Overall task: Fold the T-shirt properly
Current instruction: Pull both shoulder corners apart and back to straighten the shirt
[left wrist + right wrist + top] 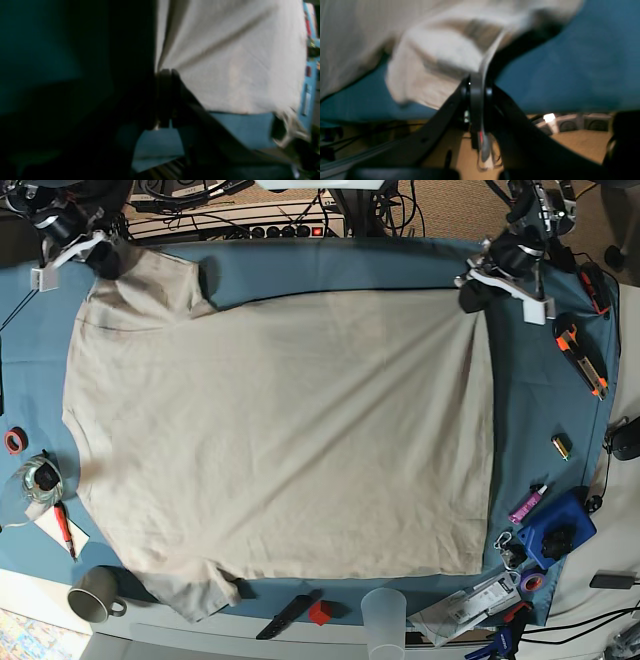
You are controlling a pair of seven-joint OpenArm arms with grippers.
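Base view: one T-shirt (280, 440); two arms pinching it.

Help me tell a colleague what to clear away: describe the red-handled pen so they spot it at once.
Start at the blue tablecloth under the T-shirt. Follow its edge beside the grey mug; the pen lies on white paper there. It alone is thin, red and black-tipped.
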